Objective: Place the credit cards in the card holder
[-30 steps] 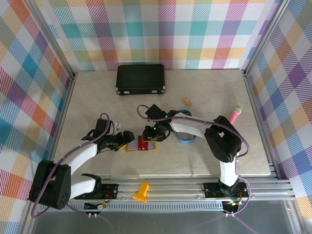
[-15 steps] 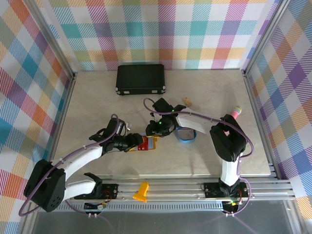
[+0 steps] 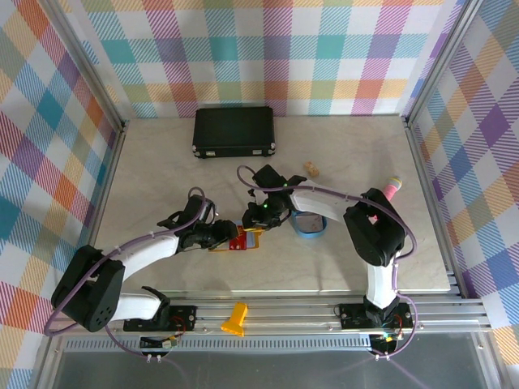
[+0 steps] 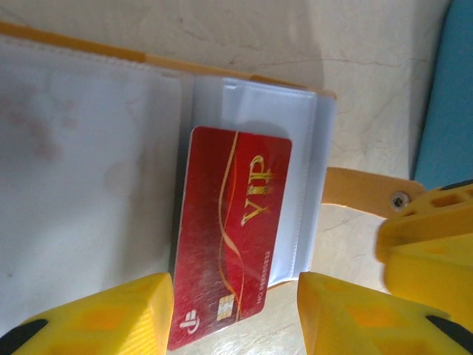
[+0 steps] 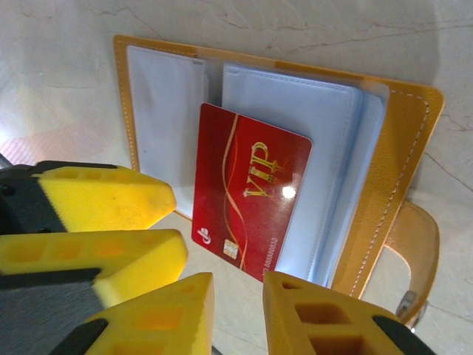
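Left gripper (image 4: 233,299) is spread, a finger on either side of the red card's (image 4: 235,222) near end. Right gripper (image 5: 238,290) is open only a crack, empty, just short of the same card. The card lies on the open wallet (image 5: 388,155), overhanging its edge onto the worktop (image 5: 295,22). The black case (image 3: 233,132) lies far behind.

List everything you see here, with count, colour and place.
card holder: one, mustard yellow, open, centre
credit card: one, red, on the open holder
case: one, black, far side
tray: one, blue, right of the holder
small object: one, tan, beyond the tray
pink object: one, pink, far right
yellow object: one, orange-yellow, near edge
left gripper: one, yellow fingers, over the card's end
right gripper: one, yellow fingers, beside the card
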